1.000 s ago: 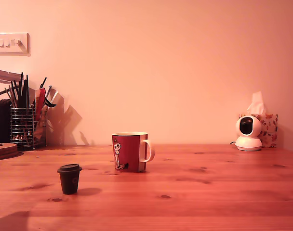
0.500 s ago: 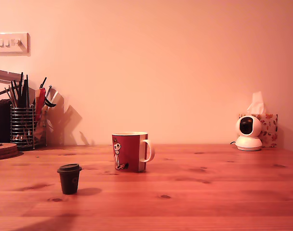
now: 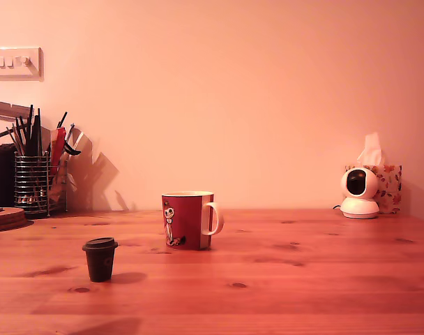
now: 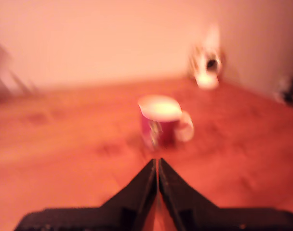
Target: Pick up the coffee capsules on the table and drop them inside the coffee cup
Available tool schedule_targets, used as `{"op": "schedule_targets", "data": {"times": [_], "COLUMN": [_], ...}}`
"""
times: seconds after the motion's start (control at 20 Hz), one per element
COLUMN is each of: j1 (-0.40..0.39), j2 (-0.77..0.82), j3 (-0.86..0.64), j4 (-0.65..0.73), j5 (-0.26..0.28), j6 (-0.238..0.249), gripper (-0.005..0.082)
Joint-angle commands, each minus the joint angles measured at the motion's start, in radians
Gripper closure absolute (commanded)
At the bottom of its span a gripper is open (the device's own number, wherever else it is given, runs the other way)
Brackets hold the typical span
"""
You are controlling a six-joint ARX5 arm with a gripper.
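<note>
Nearest the wrist camera, the tool [image 4: 157, 169] has its black tips pressed together on nothing. Beyond it on the tabletop [image 3: 303, 286], one dark capsule [image 3: 100, 259] stands upright, well apart from the red mug [image 3: 187, 220]; judging by this, no pick is made yet.

A dark brown-black coffee capsule [image 3: 100, 259] stands upright on the reddish-brown wooden surface [image 3: 303, 286], wide flat rim on top. The red coffee cup [image 3: 187, 220] (white inside, cartoon figure on its side) stands upright farther back toward the exterior view's right, well apart, white handle pointing right.
</note>
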Motion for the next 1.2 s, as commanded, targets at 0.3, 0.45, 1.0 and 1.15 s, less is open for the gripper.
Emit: {"op": "schedule_targets", "data": {"times": [0.3, 0.45, 1.0, 1.15], "j1": [-0.114, -0.149, -0.223, -0.227], "j2": [0.175, 0.221, 0.391, 0.444], "j3": [-0.005, -0.005, -0.005, -0.005], "j4": [-0.006, -0.007, 0.143, 0.2], "j5": [0.064, 0.036, -0.07, -0.13], "j6": [0.087, 0.081, -0.079, -0.067], "gripper": [0.0777, 0.0623, 0.0336, 0.0299]}}
